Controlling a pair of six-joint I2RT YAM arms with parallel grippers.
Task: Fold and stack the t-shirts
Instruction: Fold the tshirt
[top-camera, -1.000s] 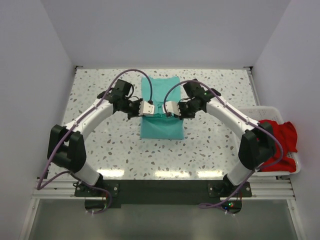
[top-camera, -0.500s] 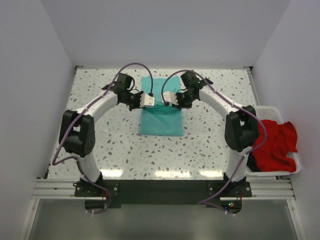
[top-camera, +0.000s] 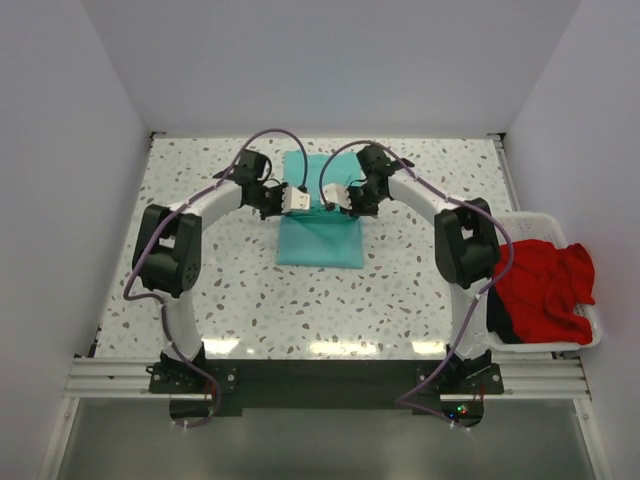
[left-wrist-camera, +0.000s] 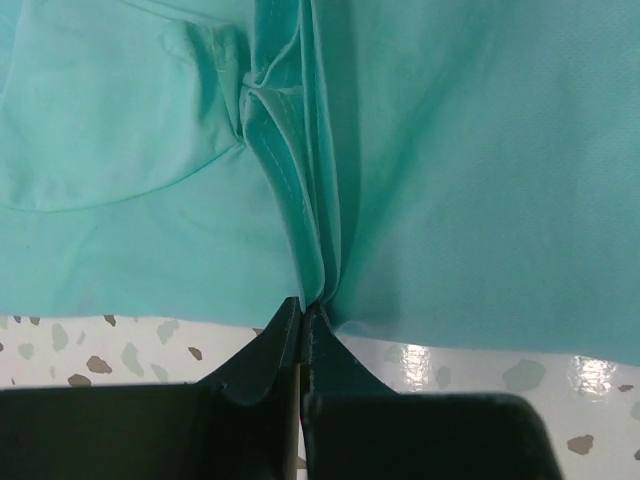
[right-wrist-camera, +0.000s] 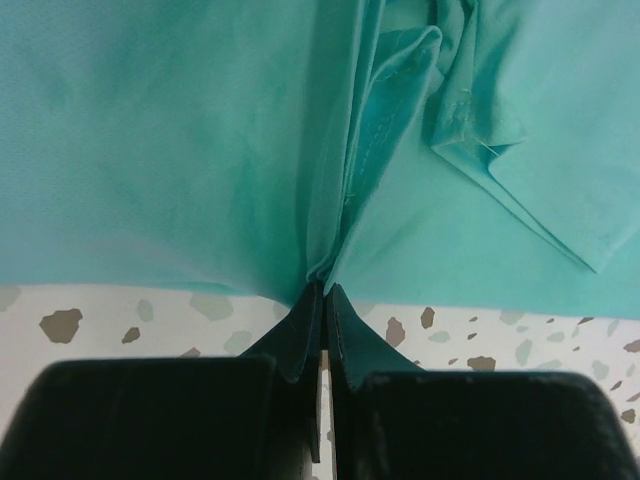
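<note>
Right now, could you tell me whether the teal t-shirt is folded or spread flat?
Partly folded: the teal t-shirt lies as a narrow rectangle, and the left gripper and right gripper each pinch doubled layers of it.

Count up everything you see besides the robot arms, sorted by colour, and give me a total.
teal shirt: 1
red shirt: 1
white basket: 1
black cloth: 1
Total: 4
</note>
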